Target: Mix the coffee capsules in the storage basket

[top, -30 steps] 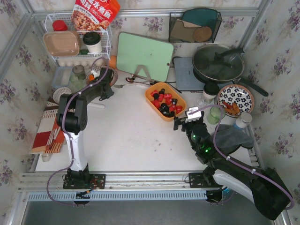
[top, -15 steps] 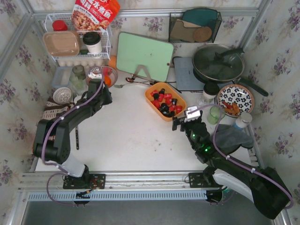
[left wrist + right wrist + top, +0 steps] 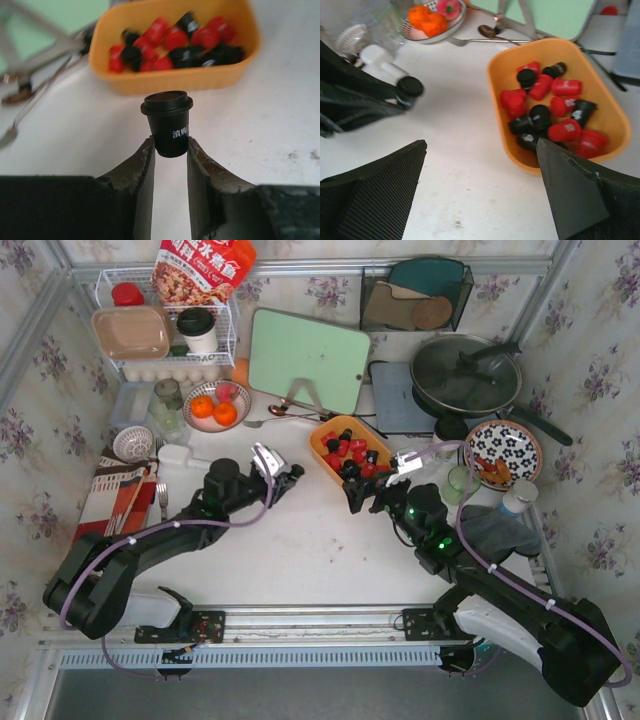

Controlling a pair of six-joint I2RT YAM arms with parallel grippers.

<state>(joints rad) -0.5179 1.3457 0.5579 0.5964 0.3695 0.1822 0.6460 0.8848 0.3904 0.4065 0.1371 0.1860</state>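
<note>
The storage basket point(image 3: 318, 445) is an orange tray at mid-table, holding a jumble of red and black coffee capsules point(image 3: 355, 458). My left gripper point(image 3: 291, 475) reaches in from the left and stops short of the basket's left side. It is shut on one black capsule point(image 3: 167, 117), held upright by its narrow end, with the basket point(image 3: 175, 82) just beyond. My right gripper point(image 3: 481, 145) stands wide open and empty over the table, at the basket's point(image 3: 500, 70) near end. The right wrist view also shows the held capsule point(image 3: 410, 87) and the piled capsules point(image 3: 545, 115).
A bowl of oranges point(image 3: 215, 405) and a white wire rack point(image 3: 165, 330) stand at the back left. A green cutting board point(image 3: 308, 360) leans behind the basket with a spoon point(image 3: 262, 420) near it. A lidded pan point(image 3: 465, 375) and a flowered plate point(image 3: 502, 450) are to the right.
My left arm has swung from the fruit bowl at the back left down and right, toward the basket. My right gripper has shifted left, closer to the basket's near end.
</note>
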